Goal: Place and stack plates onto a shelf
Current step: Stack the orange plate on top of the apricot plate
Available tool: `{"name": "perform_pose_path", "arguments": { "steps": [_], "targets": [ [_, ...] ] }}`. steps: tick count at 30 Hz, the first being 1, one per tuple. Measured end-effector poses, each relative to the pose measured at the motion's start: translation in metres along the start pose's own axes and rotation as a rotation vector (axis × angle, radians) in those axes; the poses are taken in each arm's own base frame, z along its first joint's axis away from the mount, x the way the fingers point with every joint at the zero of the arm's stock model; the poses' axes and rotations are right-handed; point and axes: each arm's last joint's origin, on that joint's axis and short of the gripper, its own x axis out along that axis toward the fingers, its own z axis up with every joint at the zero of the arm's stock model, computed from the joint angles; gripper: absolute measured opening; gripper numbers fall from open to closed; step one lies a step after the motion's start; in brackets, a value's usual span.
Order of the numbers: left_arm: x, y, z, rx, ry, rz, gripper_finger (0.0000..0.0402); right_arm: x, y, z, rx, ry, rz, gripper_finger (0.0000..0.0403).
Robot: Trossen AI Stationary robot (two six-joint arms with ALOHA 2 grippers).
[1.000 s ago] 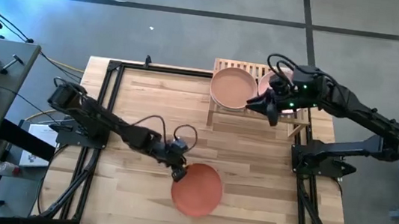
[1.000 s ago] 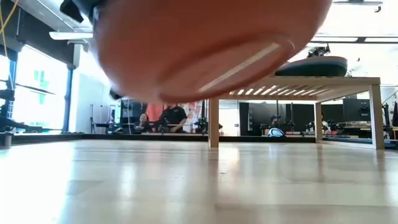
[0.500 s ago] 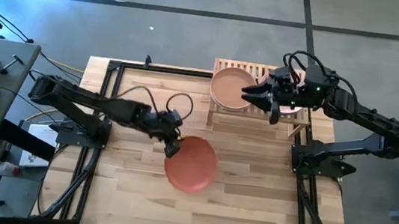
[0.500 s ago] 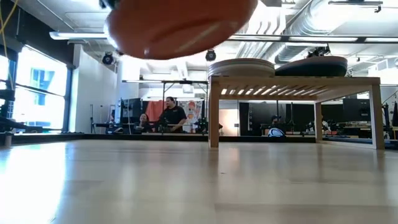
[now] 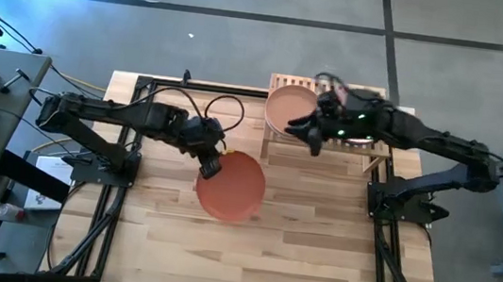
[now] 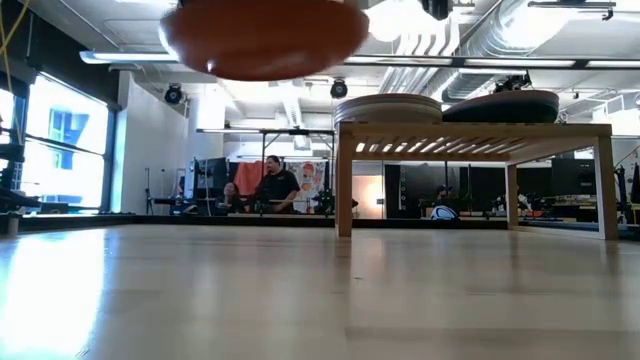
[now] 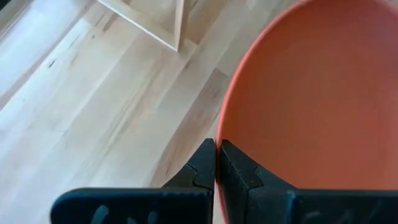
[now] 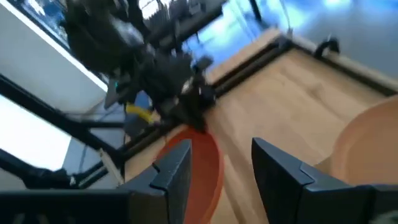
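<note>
The shelf (image 5: 330, 121), a low slatted light-wood rack at the table's far right, already carried a peach plate (image 5: 291, 109) topping its left stack, so the carried plate would best be kept level and lifted clear of the rack edge before being lowered. The terracotta-orange plate (image 5: 229, 185), round, matte and low-rimmed, hung above mid-table, pinched at its rim by the left gripper (image 5: 210, 166). The right gripper (image 5: 307, 132), fingers spread and empty, hovered beside the shelf's near left edge.

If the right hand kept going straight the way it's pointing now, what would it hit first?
Probably the terracotta plate pinched in the left hand: the right hand, open, points past the shelf toward it. Depth is unclear.
</note>
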Motion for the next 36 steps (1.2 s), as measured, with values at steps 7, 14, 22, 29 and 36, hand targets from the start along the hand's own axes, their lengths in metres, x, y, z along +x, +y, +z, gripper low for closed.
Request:
{"name": "perform_pose_path", "arguments": {
  "steps": [7,14,22,29,36],
  "targets": [
    [0.001,0.008,0.000,0.044,0.031,0.029,0.0000,0.041,0.006,-0.023,0.097,0.147,-0.015,0.0134],
    [0.001,0.013,0.003,0.057,0.021,0.051,0.0000,0.079,0.009,-0.048,0.176,0.254,-0.066,0.0133],
    [0.002,0.018,0.006,0.070,0.018,0.063,0.0000,0.103,0.007,-0.065,0.232,0.292,-0.150,0.0133],
    [0.002,0.019,0.006,0.093,0.018,0.063,0.0000,0.108,0.005,-0.070,0.229,0.292,-0.199,0.0134],
    [0.002,0.016,0.012,0.110,-0.043,0.037,0.0000,0.111,0.003,-0.072,0.253,0.298,-0.225,0.0134]
  ]
}}
